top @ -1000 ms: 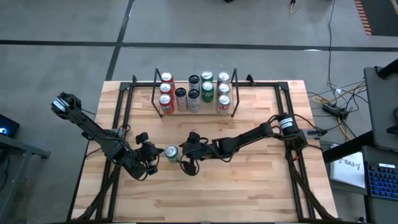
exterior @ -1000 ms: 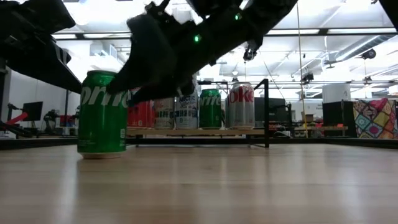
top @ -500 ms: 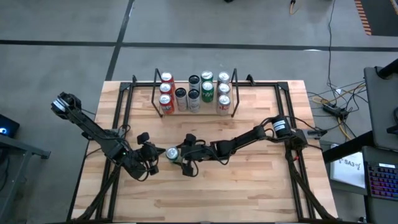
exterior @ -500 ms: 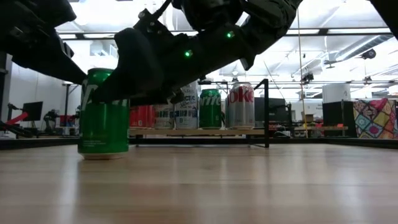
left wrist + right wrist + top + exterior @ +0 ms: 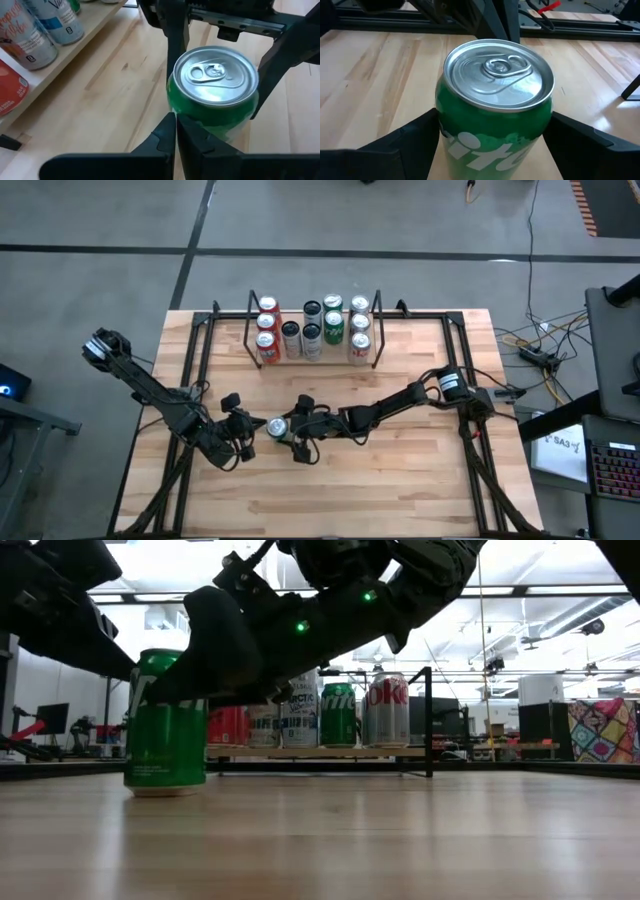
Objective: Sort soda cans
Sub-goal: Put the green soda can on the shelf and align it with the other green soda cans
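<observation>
Right wrist view shows the right hand (image 5: 495, 145) open around the upright green can (image 5: 495, 120) on the desk (image 5: 400, 480), fingers beside its smooth, probably slippery wall, best gripped mid-body, while the left hand (image 5: 175, 145), closed and empty, waits just beside.

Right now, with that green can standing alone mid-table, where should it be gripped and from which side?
Grip the green can across the middle of its round wall, coming in level from the right arm's side. It stands upright on the table, and the right gripper already has an open finger on either side of it. The left gripper, shut, sits close on the opposite side.
</observation>
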